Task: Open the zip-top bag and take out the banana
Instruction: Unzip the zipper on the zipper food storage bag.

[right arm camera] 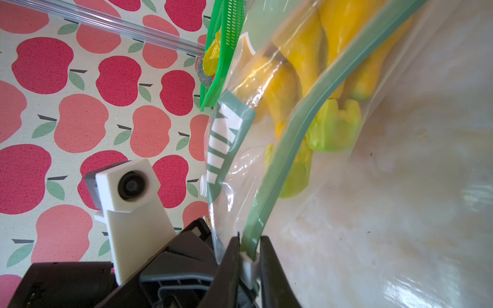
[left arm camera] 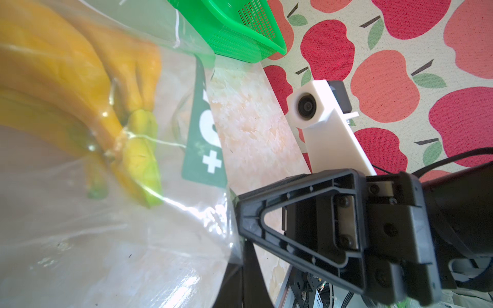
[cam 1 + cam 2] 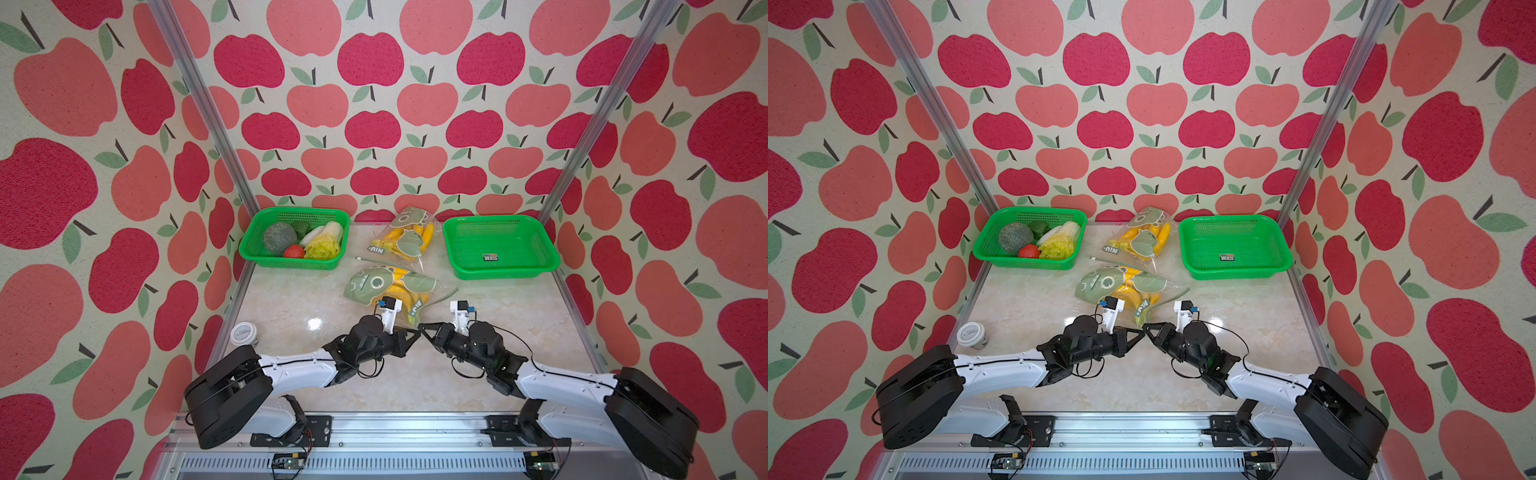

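Clearly, the transparent zip-top bag (image 3: pixel 374 286) with green cartoon prints lay on the pale marble-patterned table (image 3: pixel 291 316), near the front between the two arms, and the bunch of yellow bananas (image 2: pixel 66 80) was inside it, its greenish stalk end (image 1: pixel 333 128) turned toward the closure. The left gripper (image 3: pixel 414 333) was fully closed and, as far as I could judge, it pinched the thin corner of the zip-top bag just beside the closure. The right gripper (image 1: pixel 249 253) was narrow, its jaws on both sides of the small white plastic slider (image 1: pixel 248 266) at the end of the green zip strip (image 1: pixel 301 120), and it seemed to hold it. To my eye the film was soft, thin and slippery and would only fold if pulled alone, so the stiff slider was the right place to take. The bunch looked bulky but not heavy, and its firm stalk seemed the safest place to take it. A second printed bag of bananas (image 3: pixel 409 235) lay further back, between two green perforated plastic baskets. The basket on the left arm's side (image 3: pixel 291 264) contained a grey-green round head (image 3: pixel 279 237), a red tomato (image 3: pixel 294 251), a pale leafy cabbage (image 3: pixel 326 239) and something dark green (image 3: pixel 302 228); the basket on the right arm's side (image 3: pixel 498 272) had only a small sticker (image 3: pixel 490 257) on its floor. A white lidded cup (image 3: pixel 244 333) stood apart near the left arm.
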Available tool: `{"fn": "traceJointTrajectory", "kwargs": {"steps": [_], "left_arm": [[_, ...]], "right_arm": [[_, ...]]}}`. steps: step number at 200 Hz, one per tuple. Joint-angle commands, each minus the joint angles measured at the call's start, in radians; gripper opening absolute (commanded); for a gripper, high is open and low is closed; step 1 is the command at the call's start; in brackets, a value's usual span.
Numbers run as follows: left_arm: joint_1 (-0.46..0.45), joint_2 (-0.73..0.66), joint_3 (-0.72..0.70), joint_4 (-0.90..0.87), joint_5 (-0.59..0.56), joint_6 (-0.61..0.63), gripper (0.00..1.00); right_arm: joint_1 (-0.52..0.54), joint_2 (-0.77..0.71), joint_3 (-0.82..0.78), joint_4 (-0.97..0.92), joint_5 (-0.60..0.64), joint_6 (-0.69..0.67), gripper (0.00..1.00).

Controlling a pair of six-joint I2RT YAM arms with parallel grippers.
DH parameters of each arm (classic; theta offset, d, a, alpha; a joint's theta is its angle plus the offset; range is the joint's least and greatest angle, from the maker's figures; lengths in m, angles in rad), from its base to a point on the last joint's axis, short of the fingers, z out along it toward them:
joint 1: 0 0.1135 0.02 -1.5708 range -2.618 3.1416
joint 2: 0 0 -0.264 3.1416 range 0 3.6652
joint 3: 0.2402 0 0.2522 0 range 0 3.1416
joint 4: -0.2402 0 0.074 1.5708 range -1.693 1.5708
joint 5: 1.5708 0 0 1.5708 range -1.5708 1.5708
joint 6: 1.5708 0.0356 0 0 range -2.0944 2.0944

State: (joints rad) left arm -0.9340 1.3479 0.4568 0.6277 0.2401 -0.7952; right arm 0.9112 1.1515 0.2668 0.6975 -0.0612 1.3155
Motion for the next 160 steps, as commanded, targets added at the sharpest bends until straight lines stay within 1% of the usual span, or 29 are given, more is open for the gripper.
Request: {"fn": "traceJointTrajectory", "kwargs": {"steps": [1, 26, 63, 114, 160], "left_arm": [[-0.005, -0.009, -0.001, -0.002, -0.01, 0.011, 0.0], [-0.005, -0.009, 0.003, -0.019, -0.013, 0.01, 0.0], [-0.005, -0.004, 0.005, -0.028, -0.013, 0.007, 0.0], [-0.005, -0.001, 0.007, -0.033, 0.003, 0.013, 0.0], [-0.006, -0.001, 0.005, -0.031, 0.022, 0.017, 0.0]], "right_arm": [[0.005, -0.02, 0.002, 0.014, -0.013, -0.035, 0.15], [0.006, -0.022, 0.001, 0.017, -0.011, -0.041, 0.15], [0.011, -0.041, 0.01, -0.011, -0.003, -0.068, 0.17], [0.009, -0.049, 0.043, -0.078, 0.031, -0.099, 0.11], [-0.028, -0.026, 0.071, -0.089, 0.051, -0.102, 0.09]]}}
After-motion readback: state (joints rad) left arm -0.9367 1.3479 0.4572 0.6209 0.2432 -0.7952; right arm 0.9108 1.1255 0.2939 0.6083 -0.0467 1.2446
